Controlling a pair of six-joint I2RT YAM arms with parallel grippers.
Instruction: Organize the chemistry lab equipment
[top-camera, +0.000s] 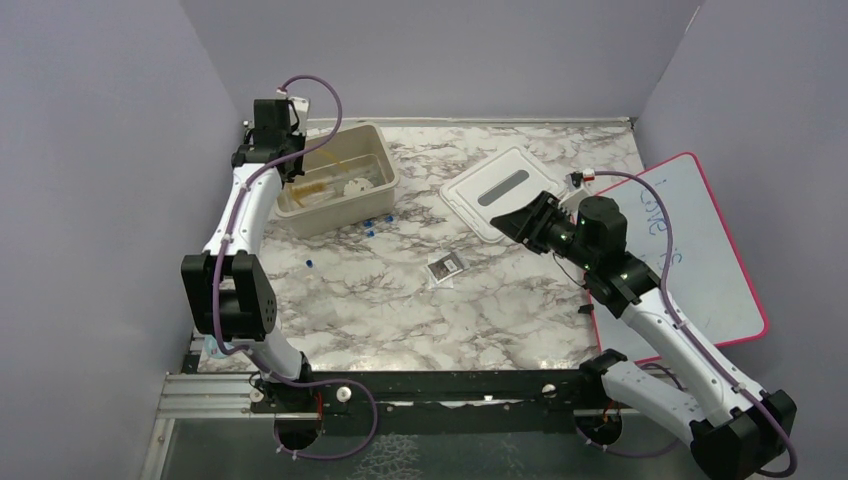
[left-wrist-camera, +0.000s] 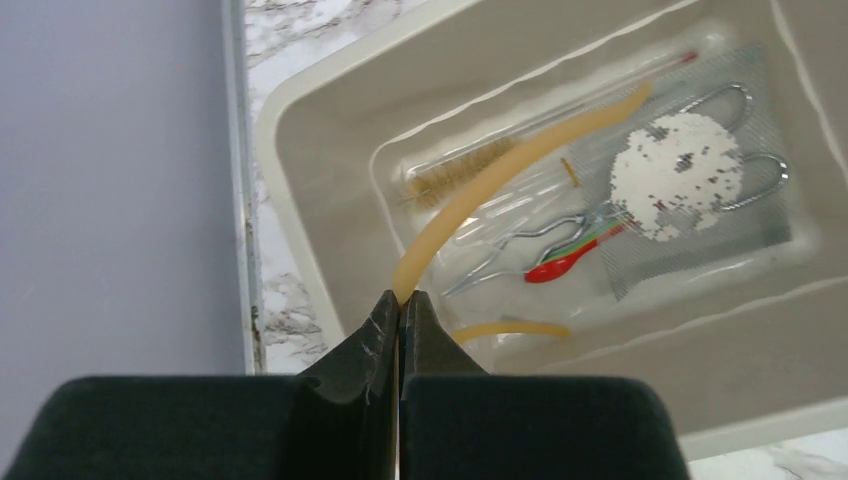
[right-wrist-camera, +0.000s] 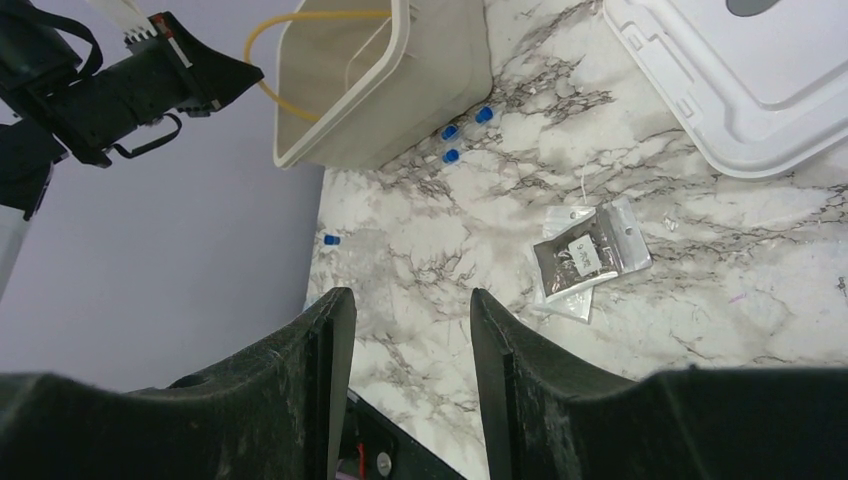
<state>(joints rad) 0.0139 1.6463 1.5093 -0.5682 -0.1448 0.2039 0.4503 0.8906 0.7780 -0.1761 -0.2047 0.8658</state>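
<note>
The left gripper (left-wrist-camera: 401, 312) was clenched on the middle of the amber rubber tubing, just above the beige bin (left-wrist-camera: 320, 180) near its left wall, apparently to feed the rest in beside the wire gauze (left-wrist-camera: 690, 240). The right gripper (right-wrist-camera: 412, 320) hung open and empty over the marble table (right-wrist-camera: 480, 250). The black-and-white packet (right-wrist-camera: 585, 255) and tiny blue pieces (right-wrist-camera: 462, 135) lay loose ahead of it, with room around them.

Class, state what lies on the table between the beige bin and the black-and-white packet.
Three tiny blue pieces lie beside the bin, then bare tabletop up to the packet. The right wrist view shows it most clearly.
</note>
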